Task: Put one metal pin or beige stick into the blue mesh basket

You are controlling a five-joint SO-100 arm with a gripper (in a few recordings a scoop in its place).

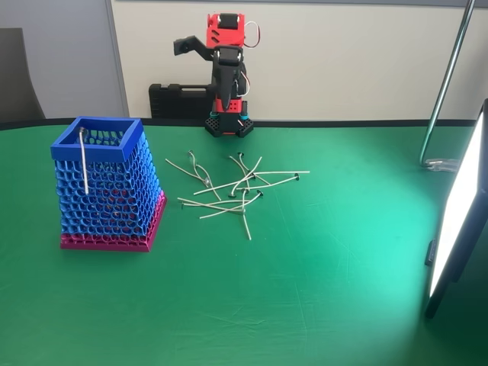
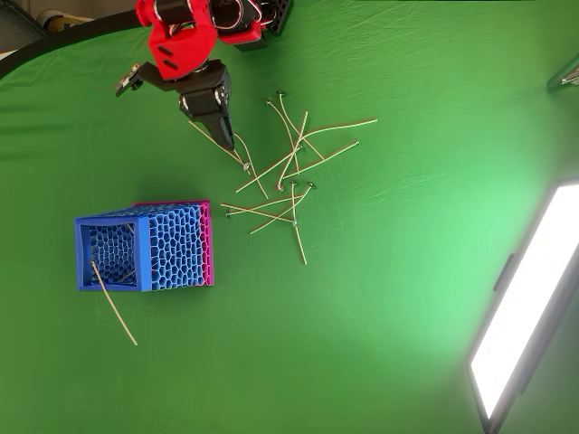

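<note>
The blue mesh basket (image 1: 114,191) (image 2: 176,244) stands upright on its magenta base at the left of the green table. One metal pin (image 1: 84,164) (image 2: 113,306) has its head at the rim's front-left corner, and its shaft runs down outside the front face. Several more pins (image 1: 240,183) (image 2: 289,172) lie crossed in a loose pile to the right of the basket. My red-and-black gripper (image 1: 226,107) (image 2: 226,140) hangs tip-down over the arm's base at the back. It is shut and empty, and raised above the pile's far edge.
A black case (image 1: 179,99) lies against the wall behind the arm. A metal stand pole (image 1: 446,84) rises at the back right. A bright light panel (image 1: 457,206) (image 2: 525,307) leans along the right edge. Open green cloth spreads in front of the pile.
</note>
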